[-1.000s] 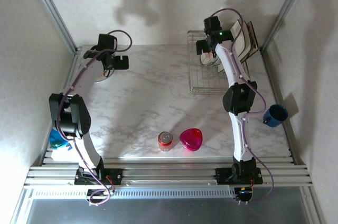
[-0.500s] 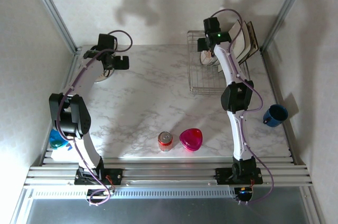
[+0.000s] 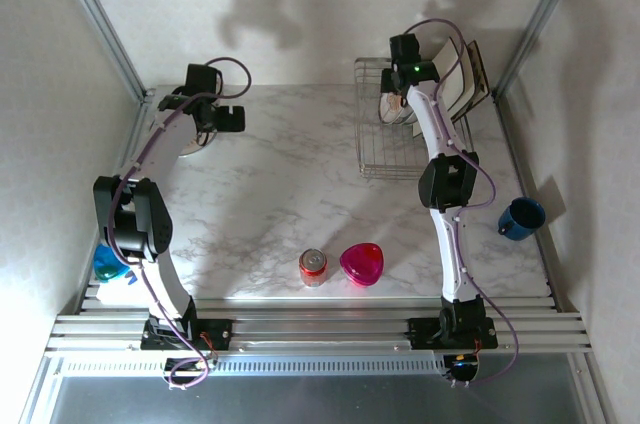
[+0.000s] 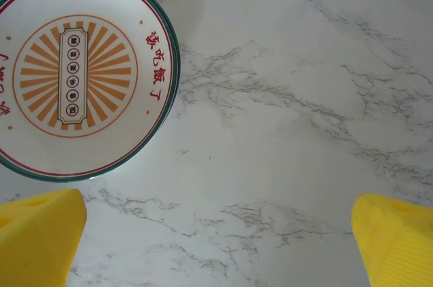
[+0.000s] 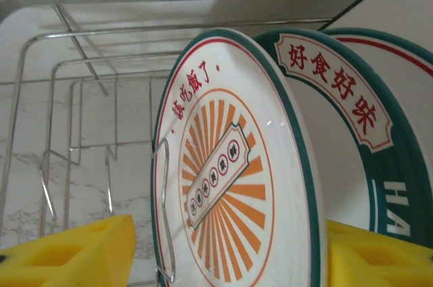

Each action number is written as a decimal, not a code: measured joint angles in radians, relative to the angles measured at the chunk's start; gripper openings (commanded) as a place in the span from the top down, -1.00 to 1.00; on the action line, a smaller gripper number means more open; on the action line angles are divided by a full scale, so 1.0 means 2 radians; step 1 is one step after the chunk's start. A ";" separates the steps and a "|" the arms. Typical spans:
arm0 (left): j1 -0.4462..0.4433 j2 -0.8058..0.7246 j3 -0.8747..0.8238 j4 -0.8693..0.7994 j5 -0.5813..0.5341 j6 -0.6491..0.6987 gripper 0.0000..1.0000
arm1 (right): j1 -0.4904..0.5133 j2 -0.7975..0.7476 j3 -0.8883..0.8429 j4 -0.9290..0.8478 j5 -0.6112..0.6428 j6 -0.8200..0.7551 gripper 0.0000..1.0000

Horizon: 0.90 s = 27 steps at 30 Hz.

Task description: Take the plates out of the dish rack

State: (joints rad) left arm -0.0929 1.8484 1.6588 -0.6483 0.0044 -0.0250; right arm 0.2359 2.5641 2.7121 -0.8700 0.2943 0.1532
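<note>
Top external: the dish rack (image 3: 395,149) stands far right on the table (image 3: 290,184). The right gripper (image 3: 396,100) reaches into it, beside the square plates (image 3: 462,79). The left gripper (image 3: 213,124) hangs well left of the dish rack, over a flat plate (image 3: 197,144).

Left wrist: jaws wide, with the flat plate (image 4: 81,74) untouched on the table.

Right wrist: 3 round plates stand upright inside the dish rack (image 5: 88,97). The front plate (image 5: 230,185) sits between part-open fingers (image 5: 67,250), with a gap on 1 side. The rear plates are just behind it.

left arm (image 3: 150,159): white tapered links, black joint housings | right arm (image 3: 440,134): same white-and-black build | cables (image 3: 232,66): thin, lavender, one along each arm; red wiring low down | bases (image 3: 165,332): black blocks bolted on silver rail (image 3: 320,329) | left claw (image 4: 216,246), right claw (image 5: 223,260): chunky yellow pads (image 4: 396,239), faintly ribbed
</note>
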 measured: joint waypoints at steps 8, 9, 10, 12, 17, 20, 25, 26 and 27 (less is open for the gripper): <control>0.000 0.000 0.000 0.000 0.000 0.000 -0.99 | -0.001 0.002 0.002 0.007 -0.013 0.010 0.10; 0.000 0.000 0.000 0.000 0.000 0.002 -0.99 | -0.001 0.002 0.002 0.007 -0.013 0.011 0.12; 0.000 0.000 0.001 0.000 0.001 0.002 -0.99 | -0.001 0.002 0.002 0.007 -0.014 0.011 0.13; 0.000 0.000 0.002 0.000 0.002 0.002 -0.99 | -0.001 0.002 0.002 0.007 -0.016 0.011 0.15; 0.000 0.000 0.002 0.000 0.002 0.002 -0.99 | -0.001 0.003 0.002 0.007 -0.017 0.011 0.29; 0.000 0.000 0.002 0.000 0.002 0.002 -0.99 | -0.001 0.003 0.002 0.007 -0.016 0.012 0.39; 0.000 0.000 0.002 0.000 0.002 0.002 -0.99 | -0.001 0.003 0.002 0.006 -0.016 0.011 0.55; 0.000 0.000 0.002 0.000 0.001 0.002 -0.99 | 0.000 0.003 0.002 0.006 -0.016 0.011 0.58; 0.000 0.000 0.002 0.000 0.001 0.002 -0.99 | 0.000 0.003 0.002 0.006 -0.016 0.011 0.62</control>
State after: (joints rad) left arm -0.0929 1.8484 1.6623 -0.6483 0.0071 -0.0212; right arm 0.2363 2.5698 2.7155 -0.8570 0.2615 0.1761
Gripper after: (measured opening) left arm 0.995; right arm 0.217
